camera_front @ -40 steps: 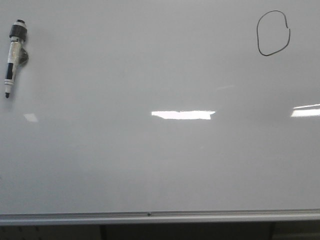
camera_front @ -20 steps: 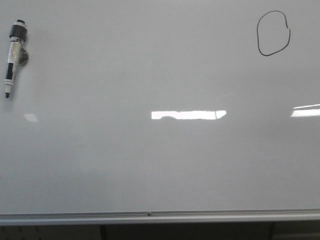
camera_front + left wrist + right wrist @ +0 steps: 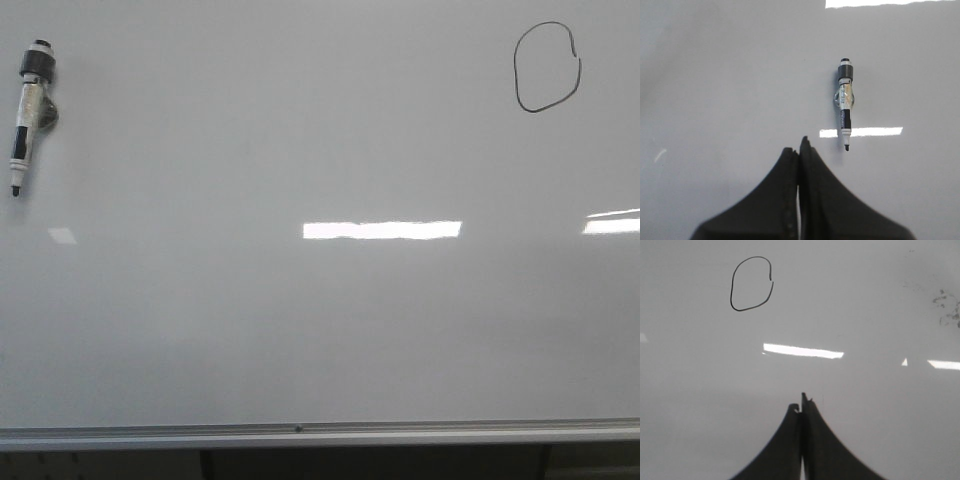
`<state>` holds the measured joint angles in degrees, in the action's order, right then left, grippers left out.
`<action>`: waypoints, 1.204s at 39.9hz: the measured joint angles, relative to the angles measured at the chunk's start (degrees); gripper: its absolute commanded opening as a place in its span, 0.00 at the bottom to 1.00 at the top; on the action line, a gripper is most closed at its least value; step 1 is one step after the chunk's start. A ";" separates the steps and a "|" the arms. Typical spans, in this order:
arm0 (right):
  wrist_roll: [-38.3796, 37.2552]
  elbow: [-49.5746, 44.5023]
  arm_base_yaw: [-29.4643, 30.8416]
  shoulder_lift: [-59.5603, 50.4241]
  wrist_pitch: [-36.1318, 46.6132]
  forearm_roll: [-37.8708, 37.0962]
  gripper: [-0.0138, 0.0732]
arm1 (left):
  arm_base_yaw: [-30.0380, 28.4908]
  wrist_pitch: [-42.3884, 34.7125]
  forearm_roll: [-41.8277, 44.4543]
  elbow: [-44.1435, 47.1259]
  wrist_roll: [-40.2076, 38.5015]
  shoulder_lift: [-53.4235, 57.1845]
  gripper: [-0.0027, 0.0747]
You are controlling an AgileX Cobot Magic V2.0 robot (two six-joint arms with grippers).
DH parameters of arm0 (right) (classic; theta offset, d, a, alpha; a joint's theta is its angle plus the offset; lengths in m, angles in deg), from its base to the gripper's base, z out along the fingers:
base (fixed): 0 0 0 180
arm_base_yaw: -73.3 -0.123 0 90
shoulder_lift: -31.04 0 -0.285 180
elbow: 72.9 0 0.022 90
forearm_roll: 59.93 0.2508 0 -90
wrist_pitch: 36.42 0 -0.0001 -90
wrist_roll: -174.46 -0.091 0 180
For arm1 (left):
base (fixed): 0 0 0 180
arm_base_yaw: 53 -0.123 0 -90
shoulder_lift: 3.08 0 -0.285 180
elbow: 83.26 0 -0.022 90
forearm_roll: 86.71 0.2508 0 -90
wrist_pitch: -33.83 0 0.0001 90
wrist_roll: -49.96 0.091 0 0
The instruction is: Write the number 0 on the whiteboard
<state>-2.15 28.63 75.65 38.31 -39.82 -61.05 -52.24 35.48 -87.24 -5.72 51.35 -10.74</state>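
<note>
- The whiteboard (image 3: 300, 330) is filling nearly the whole front view, its silver frame edge running along the near side, bright light strips reflecting off its surface.
- The number 0 (image 3: 547, 67) is sitting at the far right of the board as a thin black, slightly lopsided outline.
- A marker pen (image 3: 27, 115) is lying at the far left, well apart from the digit, tip pointing toward the near edge.
- The left gripper (image 3: 799, 147) is hanging over the board near the pen, fingers pressed together, gripping nothing.
- The right gripper (image 3: 801, 402) is likewise closed and empty, apart from the digit.
</note>
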 measured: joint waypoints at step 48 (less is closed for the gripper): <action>-0.10 -0.33 -3.21 0.00 3.82 1.12 0.08 | 0.00 0.00 0.00 0.00 0.00 0.00 0.01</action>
<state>-2.25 28.30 72.44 38.31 -36.00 -59.93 -52.24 35.48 -87.24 -5.72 51.35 -10.74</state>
